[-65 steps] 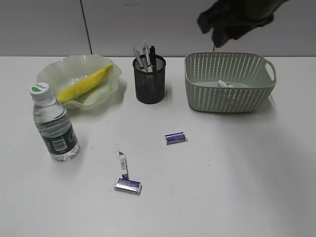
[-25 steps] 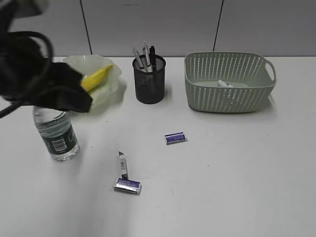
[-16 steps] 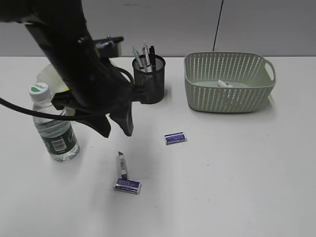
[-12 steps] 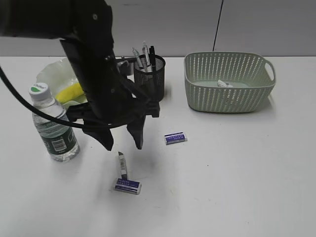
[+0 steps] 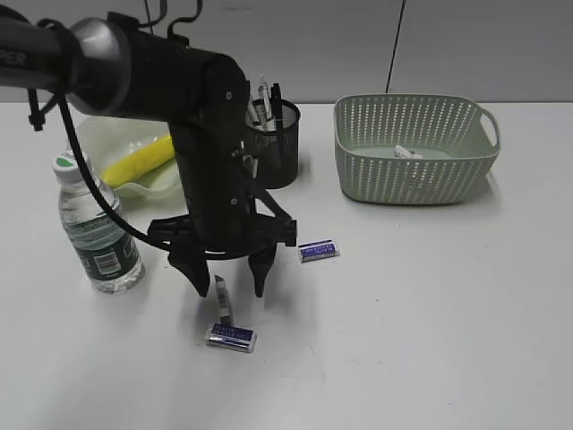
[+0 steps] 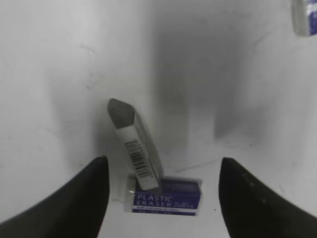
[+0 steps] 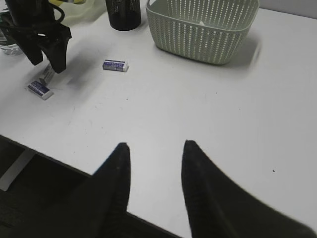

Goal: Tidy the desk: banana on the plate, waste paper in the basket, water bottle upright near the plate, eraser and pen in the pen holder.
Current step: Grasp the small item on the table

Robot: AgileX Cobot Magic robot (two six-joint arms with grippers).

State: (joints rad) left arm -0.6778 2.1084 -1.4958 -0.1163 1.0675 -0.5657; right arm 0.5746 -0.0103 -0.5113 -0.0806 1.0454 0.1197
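The left arm point(image 5: 201, 152) reaches down over the desk point(image 5: 430, 313), its left gripper point(image 5: 230, 279) pointing straight down with jaws spread wide and empty. Between the fingertips point(image 6: 79, 198) lies a grey eraser point(image 6: 134, 145), leaning on a blue-labelled eraser point(image 6: 166, 194); a third eraser point(image 5: 319, 250) sits just beside the arm. The right gripper point(image 7: 152, 163) hovers open over the desk edge, holding nothing. The arm hides part of the pen holder point(image 5: 279, 148) and plate point(image 5: 107, 148); the banana point(image 5: 136, 161) lies on the plate, the bottle point(image 5: 94, 228) stands upright nearby, and paper point(image 5: 407, 152) lies in the basket point(image 5: 416, 184)
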